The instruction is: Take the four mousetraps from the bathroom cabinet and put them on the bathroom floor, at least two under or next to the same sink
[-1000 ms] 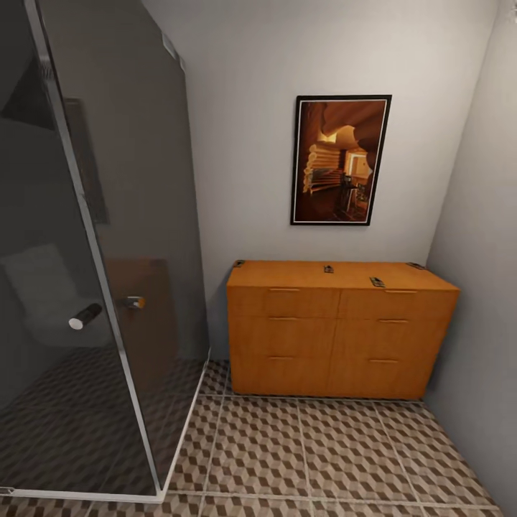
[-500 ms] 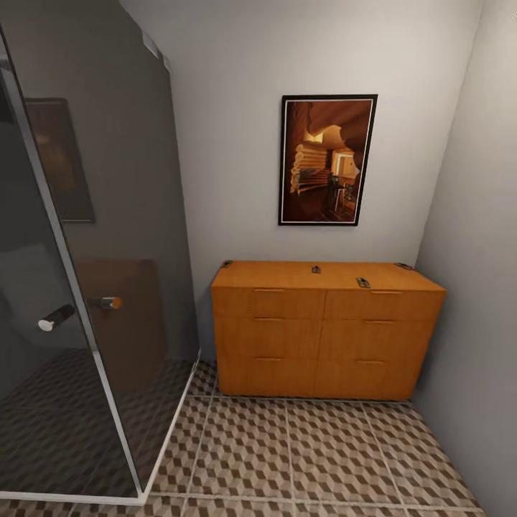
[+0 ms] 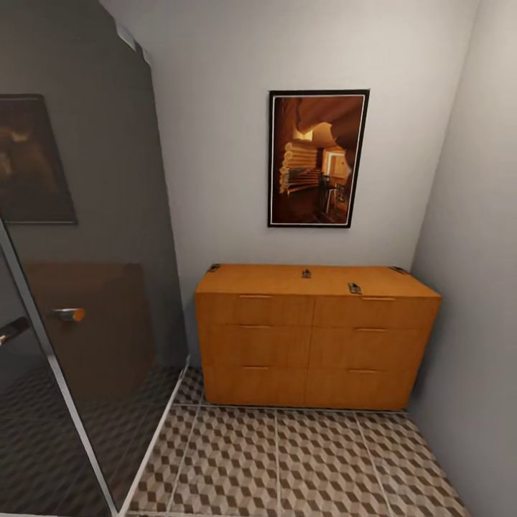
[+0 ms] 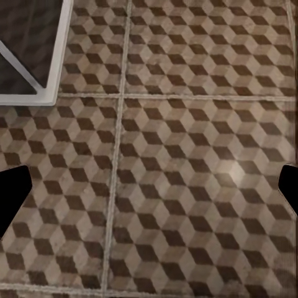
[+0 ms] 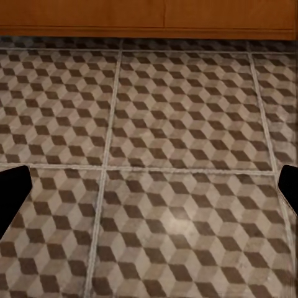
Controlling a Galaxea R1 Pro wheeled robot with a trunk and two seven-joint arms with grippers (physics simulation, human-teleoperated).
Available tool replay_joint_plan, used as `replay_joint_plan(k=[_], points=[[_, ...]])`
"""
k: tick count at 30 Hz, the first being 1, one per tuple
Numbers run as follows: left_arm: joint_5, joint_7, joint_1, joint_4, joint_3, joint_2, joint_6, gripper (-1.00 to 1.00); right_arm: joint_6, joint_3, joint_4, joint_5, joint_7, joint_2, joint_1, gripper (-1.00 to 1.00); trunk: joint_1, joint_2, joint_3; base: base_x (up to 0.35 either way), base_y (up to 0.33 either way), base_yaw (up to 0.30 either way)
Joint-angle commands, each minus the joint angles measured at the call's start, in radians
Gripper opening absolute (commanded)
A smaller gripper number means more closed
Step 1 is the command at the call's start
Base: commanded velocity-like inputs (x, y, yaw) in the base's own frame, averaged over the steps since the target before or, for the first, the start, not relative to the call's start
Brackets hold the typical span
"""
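The orange-brown cabinet [image 3: 316, 337] stands against the far wall with its drawers shut. Several small mousetraps lie on its flat top: one at the far left corner [image 3: 214, 268], one mid-back [image 3: 306, 273], one near the front edge [image 3: 354, 289] and one at the far right corner [image 3: 398, 270]. The cube-patterned bathroom floor [image 3: 287, 459] stretches in front of it. My left gripper [image 4: 149, 198] hangs open over bare tiles, holding nothing. My right gripper [image 5: 149, 192] is open too, above the floor with the cabinet's base [image 5: 149, 18] ahead. The bathroom sink is out of view.
A dark glass shower enclosure [image 3: 86, 287] with a chrome handle [image 3: 70, 314] and white floor frame [image 4: 56, 68] closes off the left. A framed picture [image 3: 317, 158] hangs above the cabinet. A grey wall [image 3: 474, 287] bounds the right side.
The camera has moved nearer and swung, so the cabinet looks a little larger and sits further left, and the shower glass has slid off to the left. Nothing on the cabinet has moved.
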State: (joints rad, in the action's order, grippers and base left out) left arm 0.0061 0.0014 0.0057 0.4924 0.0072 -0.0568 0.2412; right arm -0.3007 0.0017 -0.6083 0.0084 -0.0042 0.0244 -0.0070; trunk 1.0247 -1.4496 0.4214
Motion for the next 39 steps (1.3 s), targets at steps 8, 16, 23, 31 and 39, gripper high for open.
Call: replay_joint_plan(k=[8, 16, 23, 31, 39], points=[[0.001, 0.0, 0.0, 0.0, 0.001, 0.0, 0.001, 1.0, -0.003, 0.0, 0.001, 0.001, 0.0, 0.0, -0.001, 1.0, 0.0, 0.0, 0.001, 0.197, -0.188, 0.0], [0.002, 0.0, 0.0, -0.001, 0.001, 0.0, 0.001, 1.0, -0.003, 0.0, 0.001, 0.001, 0.0, 0.0, -0.001, 1.0, 0.0, 0.0, 0.001, 0.197, -0.188, 0.0], [0.002, 0.0, 0.0, -0.002, 0.001, 0.0, 0.001, 1.0, -0.003, 0.0, 0.001, 0.001, 0.0, 0.0, -0.001, 1.0, 0.0, 0.0, 0.001, 0.197, -0.188, 0.0], [0.002, 0.0, 0.0, -0.005, 0.0, 0.0, 0.001, 1.0, -0.003, 0.001, 0.001, 0.0, 0.0, 0.0, -0.001, 1.0, 0.0, 0.0, 0.001, 0.195, -0.183, 0.0], [0.0, 0.0, 0.0, -0.019, 0.0, 0.0, 0.001, 1.0, -0.003, 0.0, 0.002, 0.001, -0.001, -0.001, -0.001, 1.0, 0.0, 0.0, 0.001, 0.1, -0.104, 0.0]])
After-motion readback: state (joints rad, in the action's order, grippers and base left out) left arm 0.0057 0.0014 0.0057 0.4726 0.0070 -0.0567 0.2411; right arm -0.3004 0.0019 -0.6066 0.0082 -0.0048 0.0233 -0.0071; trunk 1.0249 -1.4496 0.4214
